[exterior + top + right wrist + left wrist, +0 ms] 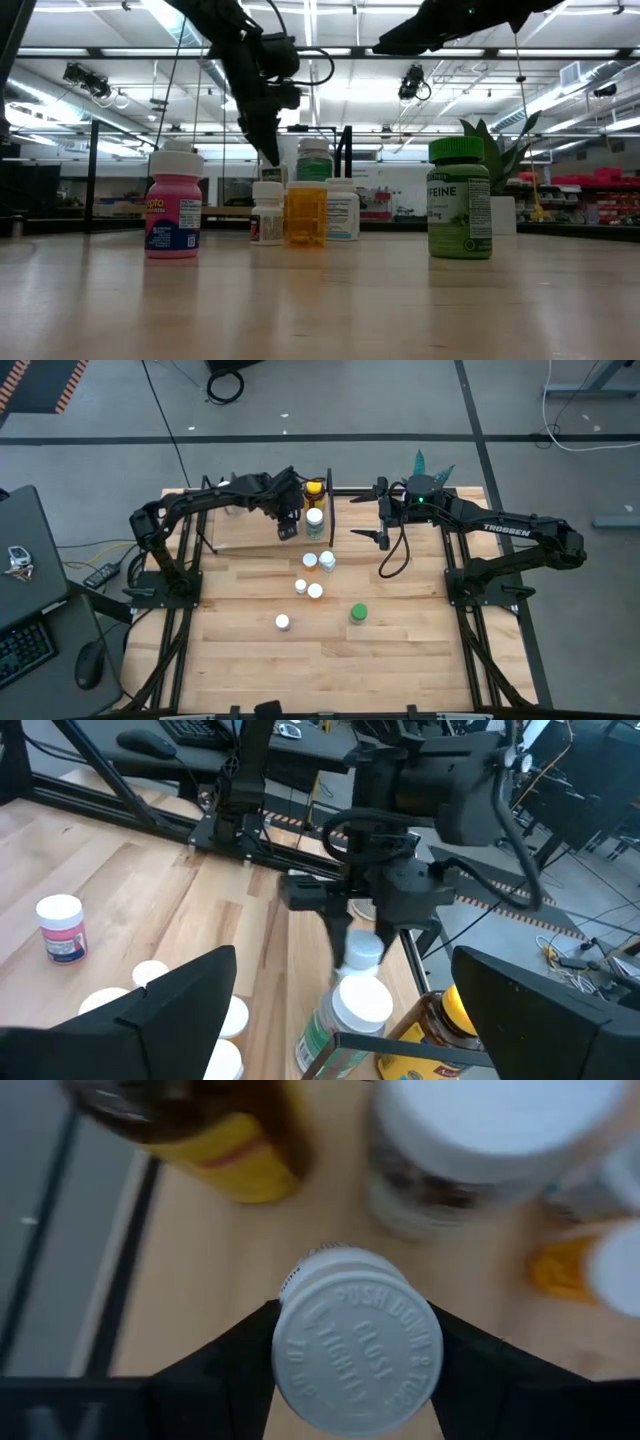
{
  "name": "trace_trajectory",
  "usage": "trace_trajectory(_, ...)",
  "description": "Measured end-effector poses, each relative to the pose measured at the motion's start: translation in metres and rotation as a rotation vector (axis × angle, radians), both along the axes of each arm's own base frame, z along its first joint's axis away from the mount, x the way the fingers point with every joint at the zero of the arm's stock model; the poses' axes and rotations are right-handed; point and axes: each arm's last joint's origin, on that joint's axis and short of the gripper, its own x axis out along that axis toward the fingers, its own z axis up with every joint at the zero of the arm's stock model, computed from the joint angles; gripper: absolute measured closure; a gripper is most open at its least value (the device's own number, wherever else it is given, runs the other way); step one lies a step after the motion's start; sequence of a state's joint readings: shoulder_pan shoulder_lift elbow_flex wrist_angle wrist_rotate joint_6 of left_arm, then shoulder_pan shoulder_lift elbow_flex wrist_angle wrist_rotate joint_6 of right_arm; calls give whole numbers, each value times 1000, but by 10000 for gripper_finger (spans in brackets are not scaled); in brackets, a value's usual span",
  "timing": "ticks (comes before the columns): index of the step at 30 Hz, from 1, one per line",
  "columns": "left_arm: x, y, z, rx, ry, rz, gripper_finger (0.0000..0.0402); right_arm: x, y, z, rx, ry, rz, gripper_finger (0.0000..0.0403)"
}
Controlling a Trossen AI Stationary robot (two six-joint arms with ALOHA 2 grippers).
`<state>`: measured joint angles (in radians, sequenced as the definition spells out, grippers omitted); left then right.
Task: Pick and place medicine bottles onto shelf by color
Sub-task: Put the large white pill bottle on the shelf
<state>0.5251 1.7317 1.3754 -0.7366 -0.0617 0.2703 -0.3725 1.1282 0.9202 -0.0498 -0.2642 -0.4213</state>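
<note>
Left hand holds a white-capped bottle over the shelf at the bench's far edge.

The wooden bench (330,650) carries the shelf (245,530) along its far side, with the left arm reaching over it and the right arm waiting near the far right corner, its right hand (384,525) spread wide and holding nothing. On the shelf stand an amber bottle with a yellow cap (314,491) and, beside it, a larger white-capped bottle (314,519). The left hand (288,525) is closed on a small white-capped bottle (352,1342), gripped at both sides of its cap, just beside those two. Loose on the bench are five white-capped bottles near the middle and a green bottle (358,614) to their right.
</note>
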Motion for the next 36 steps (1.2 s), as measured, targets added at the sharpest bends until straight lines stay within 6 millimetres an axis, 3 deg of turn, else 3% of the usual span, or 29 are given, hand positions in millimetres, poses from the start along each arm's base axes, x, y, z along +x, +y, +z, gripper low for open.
trace_trajectory(12,-25,51,6,65,-44,107,188,0,0,1,-4,-5,-1,24)
trace_trajectory(18,-18,72,17,43,-61,131,186,0,-1,1,-12,-10,-2,24)
trace_trajectory(25,-7,75,2,-101,35,124,188,0,-1,1,-28,-8,1,24)
trace_trajectory(36,-2,80,-2,-76,12,102,187,0,-1,0,-28,0,-2,24)
